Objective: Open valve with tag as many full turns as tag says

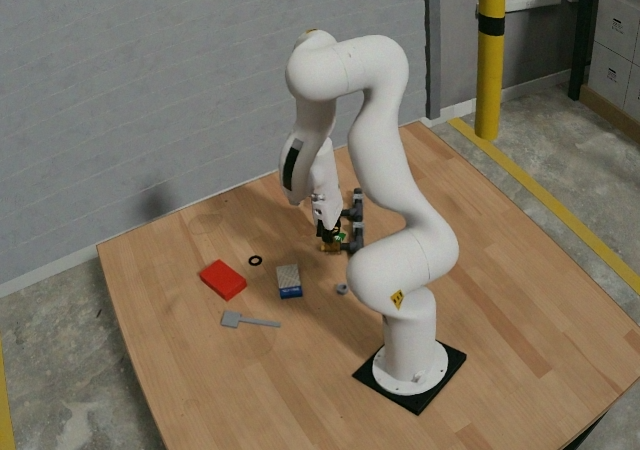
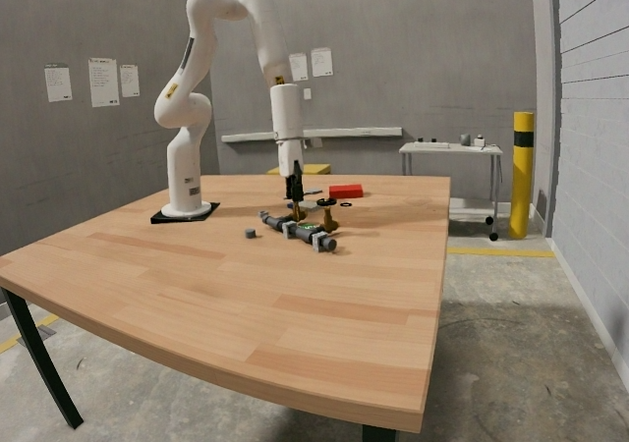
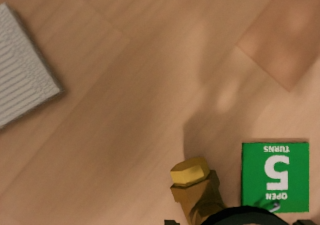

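A grey pipe manifold (image 1: 357, 218) (image 2: 304, 233) lies on the table with brass valves on its branches. A green tag (image 3: 274, 177) (image 1: 340, 237) (image 2: 310, 225) reading "OPEN 5 TURNS" lies beside one valve. My gripper (image 1: 329, 236) (image 2: 295, 194) points straight down and is shut on that valve's black handwheel (image 3: 250, 217), whose rim shows at the bottom edge of the wrist view. Its brass body (image 3: 194, 189) (image 1: 331, 247) sits below the wheel. A second valve with a black handwheel (image 2: 326, 202) stands just right of it in the exterior view. My fingertips just show at the bottom edge of the wrist view.
A red block (image 1: 222, 278) (image 2: 345, 191), a black ring (image 1: 250, 260) (image 2: 346, 204), a blue block with a grey ribbed top (image 1: 288, 280) (image 3: 20, 90), a grey paddle tool (image 1: 242, 320) and a small grey cylinder (image 1: 341, 286) (image 2: 250, 233) lie around the manifold.
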Controlling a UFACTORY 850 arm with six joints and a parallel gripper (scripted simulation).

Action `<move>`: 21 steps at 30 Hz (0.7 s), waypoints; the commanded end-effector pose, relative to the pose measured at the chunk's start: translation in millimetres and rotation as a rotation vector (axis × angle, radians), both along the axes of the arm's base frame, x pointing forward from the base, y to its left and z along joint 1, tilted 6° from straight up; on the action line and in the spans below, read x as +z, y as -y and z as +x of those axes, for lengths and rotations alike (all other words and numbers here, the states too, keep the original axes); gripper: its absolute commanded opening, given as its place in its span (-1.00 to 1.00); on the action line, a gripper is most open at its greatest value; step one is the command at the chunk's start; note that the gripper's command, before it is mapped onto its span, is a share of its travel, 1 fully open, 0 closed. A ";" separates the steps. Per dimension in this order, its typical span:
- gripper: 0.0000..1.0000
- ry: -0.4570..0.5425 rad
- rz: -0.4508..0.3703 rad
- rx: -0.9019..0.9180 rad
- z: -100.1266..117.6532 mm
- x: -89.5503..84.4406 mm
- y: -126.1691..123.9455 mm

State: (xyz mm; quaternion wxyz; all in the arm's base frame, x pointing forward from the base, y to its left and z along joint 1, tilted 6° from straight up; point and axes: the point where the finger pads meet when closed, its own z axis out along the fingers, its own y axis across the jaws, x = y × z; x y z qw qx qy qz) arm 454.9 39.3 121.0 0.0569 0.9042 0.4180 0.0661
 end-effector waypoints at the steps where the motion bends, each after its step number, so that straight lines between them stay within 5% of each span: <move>1: -1.00 -0.039 0.021 0.276 1.1 0.8 -0.2; 9: -1.00 -0.056 -0.008 0.658 1.1 0.8 -0.2; 21: -1.00 -0.062 -0.015 0.780 1.1 0.8 -0.2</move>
